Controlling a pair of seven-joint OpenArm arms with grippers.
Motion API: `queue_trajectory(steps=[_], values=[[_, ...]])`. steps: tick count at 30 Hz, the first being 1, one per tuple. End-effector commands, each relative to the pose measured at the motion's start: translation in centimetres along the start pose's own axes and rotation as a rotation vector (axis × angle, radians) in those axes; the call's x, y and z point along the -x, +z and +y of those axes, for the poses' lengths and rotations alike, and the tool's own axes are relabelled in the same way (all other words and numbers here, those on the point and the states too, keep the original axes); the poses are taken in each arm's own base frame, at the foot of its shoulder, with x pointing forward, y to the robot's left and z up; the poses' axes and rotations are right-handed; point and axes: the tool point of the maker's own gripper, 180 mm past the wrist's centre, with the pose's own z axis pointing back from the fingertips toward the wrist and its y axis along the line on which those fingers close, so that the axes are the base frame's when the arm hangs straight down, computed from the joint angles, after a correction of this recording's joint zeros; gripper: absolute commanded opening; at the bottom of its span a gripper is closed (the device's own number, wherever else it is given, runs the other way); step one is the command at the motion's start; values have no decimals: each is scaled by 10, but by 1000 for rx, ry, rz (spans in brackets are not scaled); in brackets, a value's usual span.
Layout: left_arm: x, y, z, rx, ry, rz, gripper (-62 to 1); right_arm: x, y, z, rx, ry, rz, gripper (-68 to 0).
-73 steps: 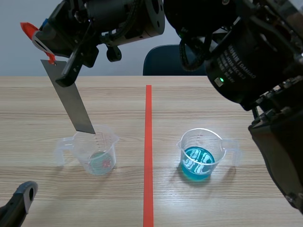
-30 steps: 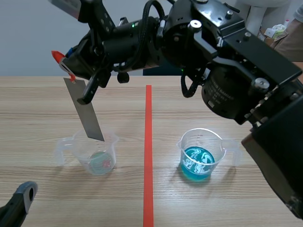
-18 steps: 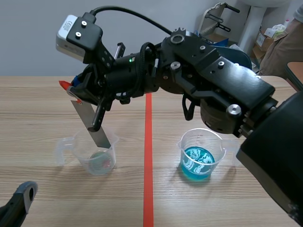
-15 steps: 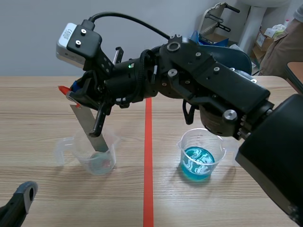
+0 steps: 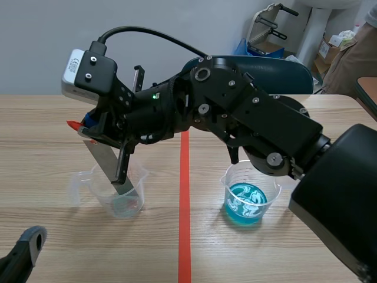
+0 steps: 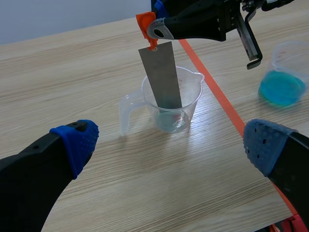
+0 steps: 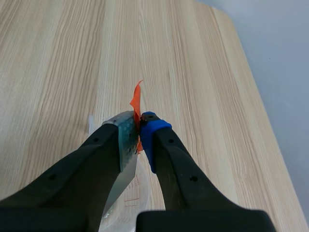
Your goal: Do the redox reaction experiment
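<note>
While right tool grips strip in left beaker | right beaker: blue liquid | left tool wide

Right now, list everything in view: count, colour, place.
metal strip: 1, grey, orange tag on top, tilted, lower end inside pale-liquid cup
pale-liquid cup: 1, clear, left of tape line
blue-liquid cup: 1, clear, right of tape line
tape line: 1, orange-red, down the table
table: 1, light wood
chair: 1, dark blue, behind table
left gripper: 1, black, open, short of the pale-liquid cup
right gripper: 1, black, shut on strip's tagged end
</note>
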Motion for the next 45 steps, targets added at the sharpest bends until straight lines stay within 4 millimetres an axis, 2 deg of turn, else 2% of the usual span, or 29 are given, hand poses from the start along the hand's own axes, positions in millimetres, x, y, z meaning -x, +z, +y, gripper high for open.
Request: queue_trajectory(steps=[1, 4, 10, 16, 22, 23, 29, 45], values=[[-10, -1, -3, 5, 3, -33, 14, 1, 1, 3, -12, 11, 13, -669], [-10, -1, -3, 5, 3, -33, 14, 4, 1, 3, -14, 22, 28, -653], [-10, -1, -3, 5, 3, -33, 14, 9, 1, 3, -14, 39, 54, -503], [-10, -1, -3, 5, 3, -33, 14, 8, -2, 11, -37, 46, 53, -276], [-10, -1, -3, 5, 3, -33, 14, 7, -13, 40, -122, 68, 57, -15], [-10, -1, -3, 5, 3, -33, 14, 8, -15, 46, -135, 68, 58, 4], [-10, -1, -3, 5, 3, -33, 14, 12, -17, 60, -163, 59, 69, 4], [-10, -1, -3, 5, 3, -33, 14, 12, -17, 60, -163, 57, 68, 4]])
